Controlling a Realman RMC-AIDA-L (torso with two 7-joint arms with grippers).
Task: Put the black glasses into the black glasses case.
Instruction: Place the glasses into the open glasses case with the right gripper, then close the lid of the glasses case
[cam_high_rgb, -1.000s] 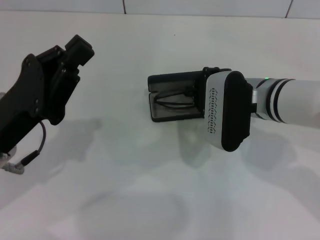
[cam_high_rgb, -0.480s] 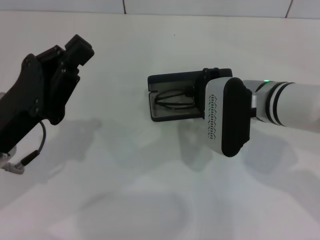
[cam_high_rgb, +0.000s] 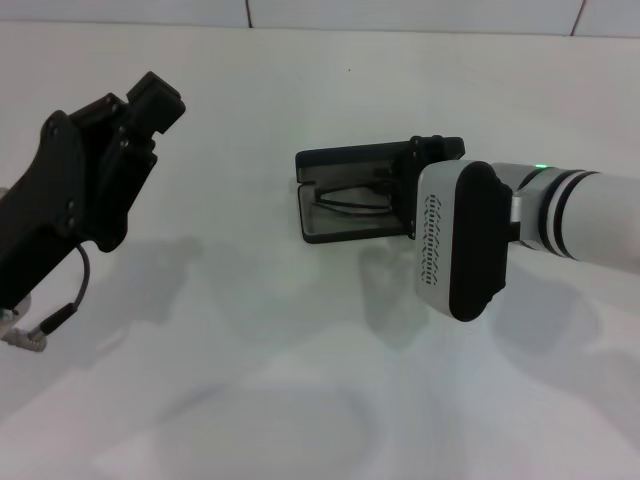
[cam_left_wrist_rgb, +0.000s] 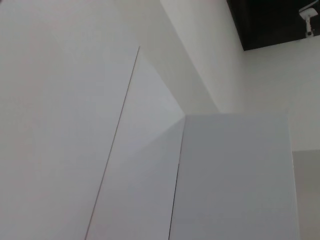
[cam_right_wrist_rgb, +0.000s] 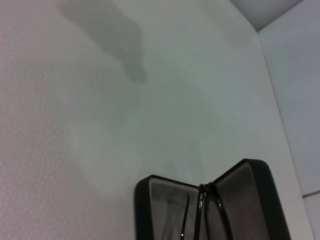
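The broad white tabletop (cam_high_rgb: 300, 380) carries everything. Raised at its left edge is the black left gripper (cam_high_rgb: 150, 100), parked clear of the work; its claw is clenched. The white-and-black right gripper (cam_high_rgb: 400, 190) hangs over the right end of the rectangular hard black glasses case (cam_high_rgb: 345, 195), its claw state impossible to tell. The case lies open on the table, and the right gripper still holds the thin-framed black glasses (cam_high_rgb: 350, 203) over its grey lining.
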